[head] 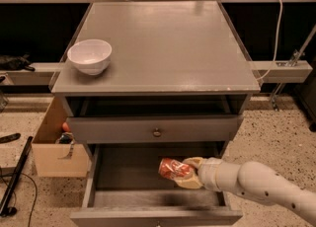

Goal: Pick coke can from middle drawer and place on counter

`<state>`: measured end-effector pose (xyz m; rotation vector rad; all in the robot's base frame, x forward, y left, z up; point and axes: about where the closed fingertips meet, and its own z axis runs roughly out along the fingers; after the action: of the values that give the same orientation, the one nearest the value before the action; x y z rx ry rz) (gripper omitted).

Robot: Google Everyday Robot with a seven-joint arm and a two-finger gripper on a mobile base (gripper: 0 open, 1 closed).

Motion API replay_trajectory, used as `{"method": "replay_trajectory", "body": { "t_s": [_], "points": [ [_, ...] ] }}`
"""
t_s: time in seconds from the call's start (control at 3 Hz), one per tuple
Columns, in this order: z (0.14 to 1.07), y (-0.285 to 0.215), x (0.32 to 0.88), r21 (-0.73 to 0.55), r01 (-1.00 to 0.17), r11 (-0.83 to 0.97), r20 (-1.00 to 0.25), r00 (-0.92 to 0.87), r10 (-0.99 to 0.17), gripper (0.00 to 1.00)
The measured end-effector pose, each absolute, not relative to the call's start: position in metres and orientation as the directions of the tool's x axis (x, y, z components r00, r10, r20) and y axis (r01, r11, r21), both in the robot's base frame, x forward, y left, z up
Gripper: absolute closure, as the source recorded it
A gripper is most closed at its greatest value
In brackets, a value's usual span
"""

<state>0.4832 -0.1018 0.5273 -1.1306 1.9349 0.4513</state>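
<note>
The coke can (173,168), red with white lettering, lies tilted on its side in my gripper (186,173), held well above the dark floor of the open middle drawer (126,171). The gripper's cream fingers (193,162) are closed around the can's right end. My pale arm (256,184) reaches in from the lower right over the drawer's right side. The counter (163,48) is the gray cabinet top above.
A white bowl (90,56) stands at the counter's front left corner. A closed drawer with a round knob (157,132) sits above the open one. A cardboard box (55,147) stands on the floor at the left. A black pole (15,179) leans nearby.
</note>
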Motion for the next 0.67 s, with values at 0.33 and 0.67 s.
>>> {"method": "replay_trajectory", "body": {
  "t_s": [0.33, 0.67],
  "points": [
    [0.532, -0.102, 0.482, -0.108, -0.842, 0.529, -0.802, -0.241, -0.547, 1.0],
    [0.549, -0.104, 0.476, -0.143, -0.839, 0.525, -0.806, -0.209, -0.554, 1.0]
  ]
}}
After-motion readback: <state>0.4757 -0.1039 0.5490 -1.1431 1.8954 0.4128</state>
